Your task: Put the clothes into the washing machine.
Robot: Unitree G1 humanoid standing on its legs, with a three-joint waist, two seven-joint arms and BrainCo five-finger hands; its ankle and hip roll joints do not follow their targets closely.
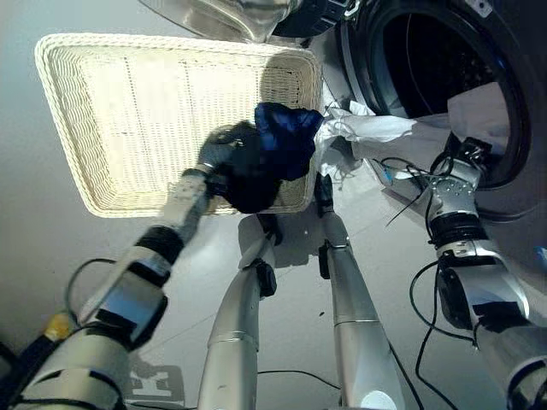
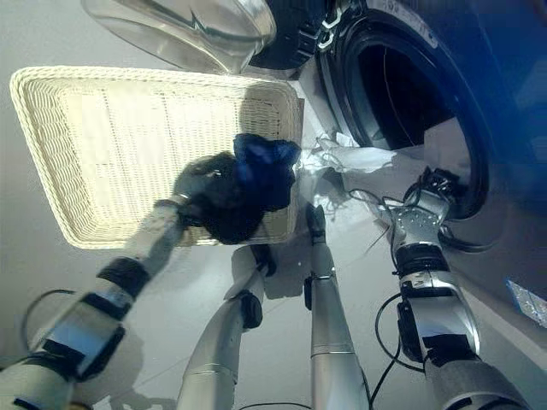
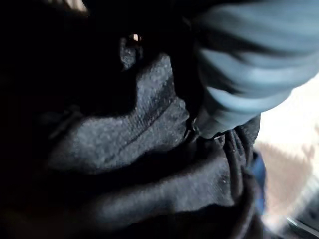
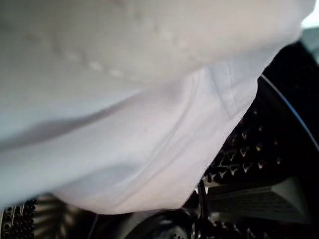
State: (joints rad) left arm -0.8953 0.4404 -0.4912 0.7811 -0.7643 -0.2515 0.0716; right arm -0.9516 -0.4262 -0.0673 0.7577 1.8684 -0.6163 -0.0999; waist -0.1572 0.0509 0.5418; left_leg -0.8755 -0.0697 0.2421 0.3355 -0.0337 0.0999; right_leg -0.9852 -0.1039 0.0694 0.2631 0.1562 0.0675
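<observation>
Clothes are seen in 2 bundles. A dark bundle (image 1: pixel 265 162), black knit fabric with a fine ribbed weave and a crumpled deep-blue piece on top, is held up over the near right corner of a wicker basket (image 1: pixel 102 102). It is gripped by the left hand (image 1: pixel 220 158), whose fingers are curled into the black cloth, as seen in the head views; in the left wrist view the soft, folded knit (image 3: pixel 139 149) is pressed close against the hand's ribbed cover.

The basket is rectangular, shallow, pale cream, woven in tight rows with a thicker braided rim, and is set on a smooth grey floor (image 1: pixel 51 256).

A white garment (image 1: pixel 376 128), thin and smooth with stitched seams, is draped from the basket's right edge across to the round opening of the washing machine (image 1: pixel 504 51). It is spread over the right hand (image 1: pixel 466 162), which is raised at the lower rim of the opening; whether its fingers are curled or straight cannot be told, since the cloth covers them. In the right wrist view the white fabric (image 4: pixel 149 139) hangs before the perforated metal drum (image 4: pixel 249 149) with its moulded paddle.

The machine's glass door (image 2: pixel 188 30), rounded and clear, stands swung open above the basket.
</observation>
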